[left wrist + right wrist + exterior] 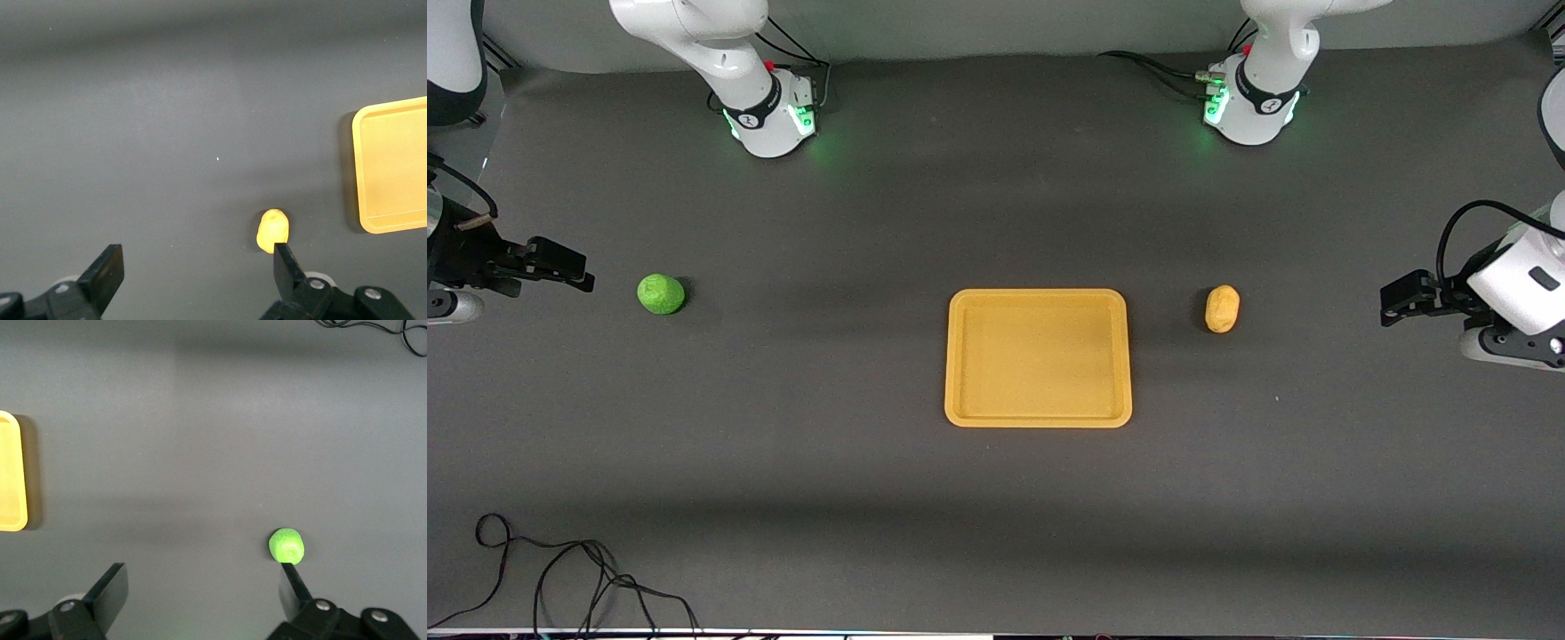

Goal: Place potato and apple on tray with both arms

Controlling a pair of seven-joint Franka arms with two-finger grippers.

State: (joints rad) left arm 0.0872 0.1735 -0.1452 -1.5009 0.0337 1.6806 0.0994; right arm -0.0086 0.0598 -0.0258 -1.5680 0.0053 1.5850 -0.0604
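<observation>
Nothing's on the tray (1039,416) yet, it's sitting bare mid-frame. Each arm is hanging at its own end of the table, fingers spread wide, holding nothing. The right gripper (578,271) is hovering near the apple (661,294) at center-left; the left gripper (1392,305) is facing the potato (1222,308), whose long axis is running top-to-bottom, center-right.

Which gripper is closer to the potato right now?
The left gripper. It is open at the left arm's end of the table, beside the potato. The right gripper is open at the right arm's end, by the apple, with the tray between.
</observation>
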